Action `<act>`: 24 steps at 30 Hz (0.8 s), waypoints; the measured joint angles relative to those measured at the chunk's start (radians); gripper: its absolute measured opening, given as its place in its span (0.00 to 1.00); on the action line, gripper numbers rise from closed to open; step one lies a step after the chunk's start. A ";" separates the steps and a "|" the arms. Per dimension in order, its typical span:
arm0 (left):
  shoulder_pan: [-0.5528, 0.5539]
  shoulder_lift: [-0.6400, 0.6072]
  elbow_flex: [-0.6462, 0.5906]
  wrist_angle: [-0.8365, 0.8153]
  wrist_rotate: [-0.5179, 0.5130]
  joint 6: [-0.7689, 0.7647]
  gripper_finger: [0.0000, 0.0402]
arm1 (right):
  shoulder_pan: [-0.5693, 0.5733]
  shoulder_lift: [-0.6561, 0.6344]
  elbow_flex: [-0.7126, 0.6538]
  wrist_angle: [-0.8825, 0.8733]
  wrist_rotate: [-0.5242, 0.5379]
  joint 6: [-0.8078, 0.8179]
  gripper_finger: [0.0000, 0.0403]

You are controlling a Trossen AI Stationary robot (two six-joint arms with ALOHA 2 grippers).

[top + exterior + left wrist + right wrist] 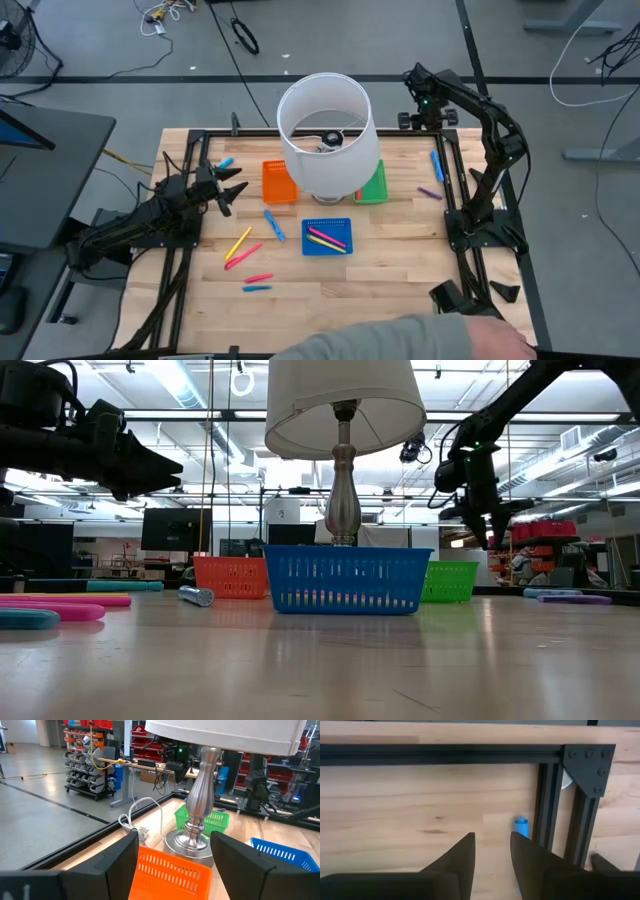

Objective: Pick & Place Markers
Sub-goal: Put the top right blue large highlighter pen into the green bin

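Loose markers lie flat on the wooden table: a blue one (274, 225), a yellow one (238, 243), red ones (258, 278) and a teal one (256, 288) toward the near left. A blue marker (437, 165) and a purple one (430, 193) lie at the right. The blue tray (326, 237) holds pink and yellow markers. My right gripper (492, 840) points down, open and empty, above the far end of the right blue marker (521, 825) by the table's far right corner. My left gripper (175, 865) waits open at the left, level, facing the orange tray (279, 182).
A lamp with a white shade (325, 135) stands at the table's far middle, between the orange tray and the green tray (372, 183). Black frame rails (547, 805) run along the table's edges. A person's grey sleeve (400, 340) and hand reach in at the near edge.
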 joint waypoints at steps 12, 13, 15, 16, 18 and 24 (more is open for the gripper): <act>0.000 0.000 0.000 0.000 0.000 0.000 0.63 | 0.027 0.000 -0.108 0.088 -0.001 -0.002 0.31; 0.000 0.000 0.000 0.000 0.000 0.000 0.63 | 0.026 0.001 -0.127 0.102 -0.004 -0.014 0.31; 0.000 0.000 0.000 0.000 0.000 0.000 0.63 | 0.013 0.001 -0.160 0.133 0.000 -0.045 0.31; 0.000 0.000 0.000 0.000 0.000 0.000 0.63 | 0.007 0.001 -0.175 0.152 0.007 -0.057 0.31; 0.000 0.000 0.000 0.000 0.000 0.000 0.63 | -0.007 0.001 -0.198 0.173 0.020 -0.077 0.31; 0.000 0.000 0.000 0.000 0.000 0.000 0.63 | -0.025 0.001 -0.195 0.221 0.052 -0.067 0.31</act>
